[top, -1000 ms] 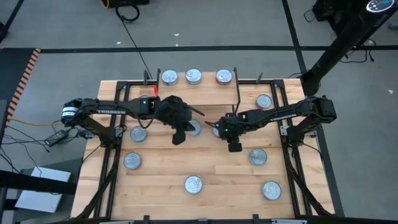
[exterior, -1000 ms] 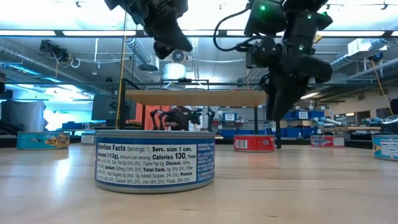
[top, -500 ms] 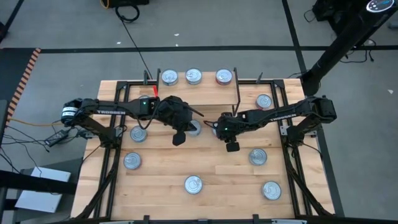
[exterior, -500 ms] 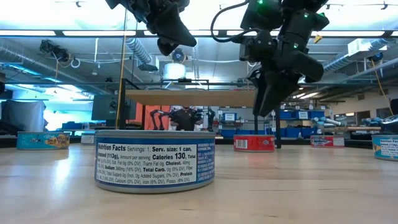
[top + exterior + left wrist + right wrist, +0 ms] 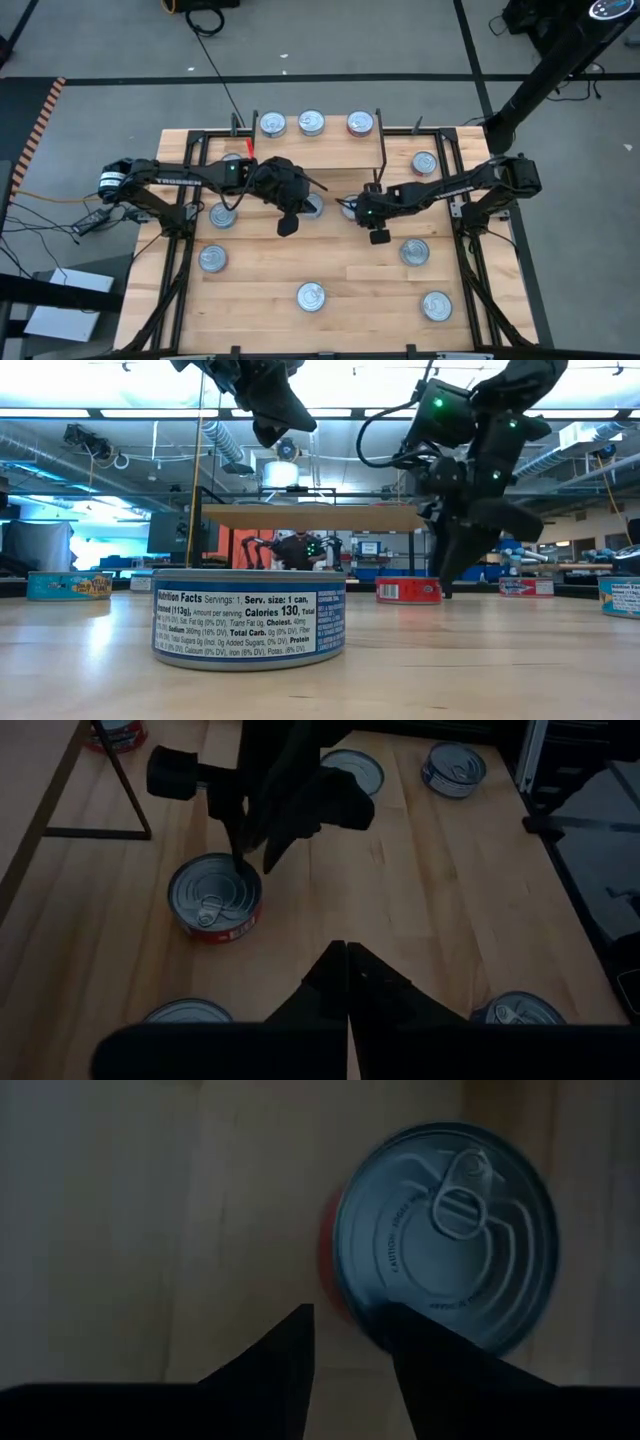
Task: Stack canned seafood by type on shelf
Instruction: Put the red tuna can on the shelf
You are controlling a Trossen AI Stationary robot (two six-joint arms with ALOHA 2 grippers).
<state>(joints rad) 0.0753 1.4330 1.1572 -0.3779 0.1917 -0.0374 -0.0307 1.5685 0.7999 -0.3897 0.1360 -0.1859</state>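
Note:
A red-labelled tin (image 5: 215,902) with a silver pull-tab top (image 5: 445,1230) stands on the table just in front of the shelf (image 5: 330,150). My right gripper (image 5: 350,1350) is low over this tin's rim, pointing steeply down and open. One finger is over the tin's top edge and the other is off its side. Three tins (image 5: 311,123) stand on the shelf's board. My left gripper (image 5: 286,224) hangs shut and empty above the table's middle, to the left of the red tin. My right gripper has one finger (image 5: 425,1355) over the red tin's rim (image 5: 375,1315) and comes at it from above. Whether that finger touches the tin I cannot tell. The tin stands upright on the table.
Loose tins stand about the table: one (image 5: 313,206) beside my left gripper, others at the left (image 5: 222,215), near middle (image 5: 311,296) and right (image 5: 415,251). A blue tin (image 5: 248,618) fills the low view's foreground. Black rails (image 5: 462,215) run along the table's sides.
My right gripper has sunk toward the table, down to the red tin, and has tipped to point more steeply downward.

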